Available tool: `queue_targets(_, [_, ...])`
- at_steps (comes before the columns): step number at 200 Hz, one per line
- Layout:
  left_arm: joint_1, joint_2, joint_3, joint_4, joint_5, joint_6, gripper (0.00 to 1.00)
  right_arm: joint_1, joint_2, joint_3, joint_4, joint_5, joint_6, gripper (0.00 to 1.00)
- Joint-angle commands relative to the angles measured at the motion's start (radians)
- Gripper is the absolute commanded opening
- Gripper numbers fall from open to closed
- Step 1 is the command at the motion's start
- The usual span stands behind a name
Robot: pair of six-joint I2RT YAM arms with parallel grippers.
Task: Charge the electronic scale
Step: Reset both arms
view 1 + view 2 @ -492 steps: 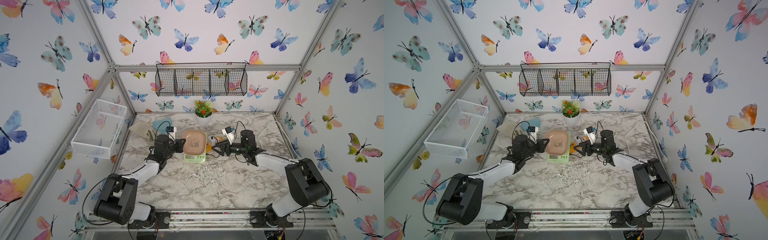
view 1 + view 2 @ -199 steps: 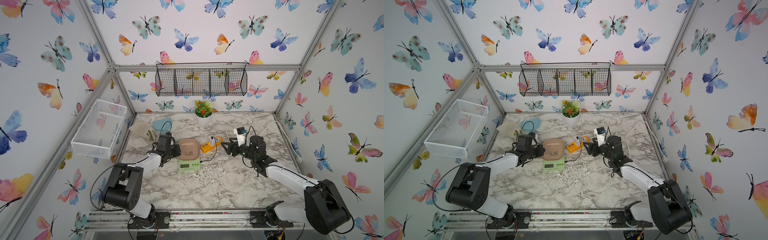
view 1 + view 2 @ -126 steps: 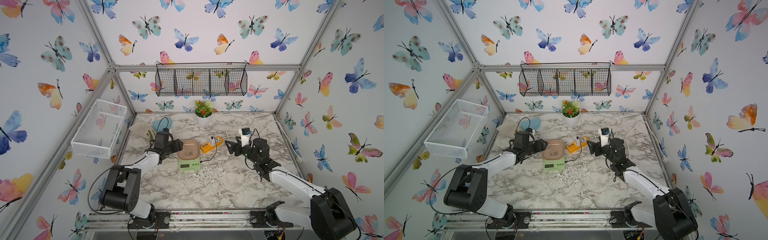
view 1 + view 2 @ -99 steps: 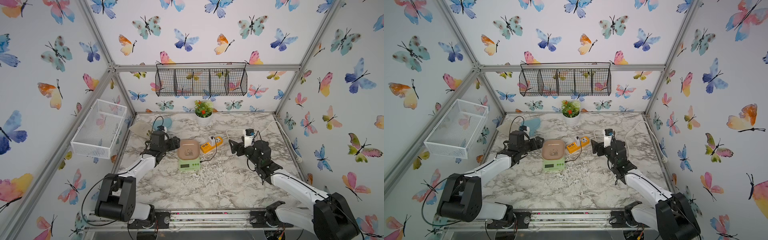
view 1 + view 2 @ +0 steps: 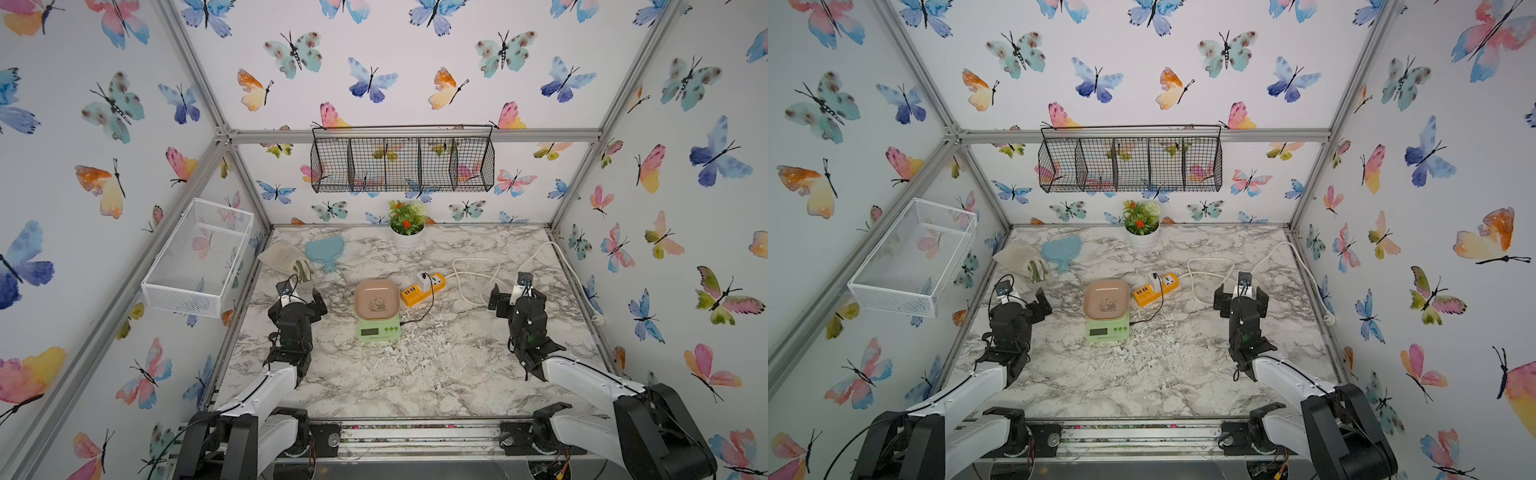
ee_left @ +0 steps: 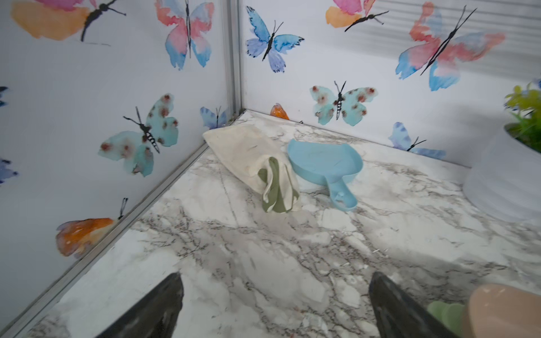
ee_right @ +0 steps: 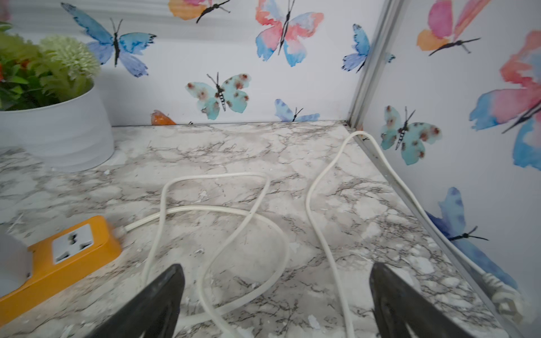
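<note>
**A:** While the scale is sitting on the table, what are the grippers doing?

**B:** Near its left, the left gripper is holding its jaws wide, with nothing between them. Well to the scale's right, the right gripper is gaping equally wide and gripping nothing. Neither is touching the scale, which is standing mid-table with its display facing the near edge.

**A:** What is lying beyond the scale?

**B:** Just behind it to the right, the strip is lying with a charger plugged in. A black lead is running from there to the scale's right side. A white cord is looping away farther right. Farthest back, a cloth and a scoop are lying behind-left of the scale, and a pot is standing behind it.
</note>
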Motion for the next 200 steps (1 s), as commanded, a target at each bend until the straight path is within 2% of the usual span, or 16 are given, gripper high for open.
queue_targets(1, [0.025, 0.022, -0.064, 0.269, -0.070, 0.084, 0.98, -0.068, 0.058, -0.037, 0.181, 0.021, 0.006, 0.99])
queue_targets(11, [0.037, 0.047, -0.091, 0.338, -0.038, 0.079, 0.98, -0.112, 0.095, -0.032, 0.187, -0.046, 0.023, 0.99])
queue_targets(34, [0.050, 0.114, -0.111, 0.436, 0.046, 0.070, 0.98, -0.128, 0.194, -0.066, 0.332, -0.047, -0.015, 0.98])
queue_targets(58, [0.055, 0.203, -0.099, 0.475, 0.083, 0.081, 0.98, -0.147, 0.273, -0.088, 0.454, -0.113, -0.040, 0.99])
queue_targets(83, [0.056, 0.310, -0.125, 0.634, 0.109, 0.103, 0.98, -0.184, 0.389, -0.084, 0.545, -0.232, -0.052, 0.98])
queue_targets(95, [0.057, 0.335, -0.128, 0.650, 0.123, 0.104, 0.98, -0.195, 0.419, -0.100, 0.630, -0.266, -0.060, 0.98])
queue_targets(117, [0.055, 0.401, -0.112, 0.691, 0.114, 0.122, 0.98, -0.198, 0.384, -0.075, 0.515, -0.286, -0.059, 0.98])
queue_targets(200, [0.050, 0.394, -0.104, 0.667, 0.110, 0.122, 0.98, -0.198, 0.395, -0.077, 0.537, -0.287, -0.063, 0.99])
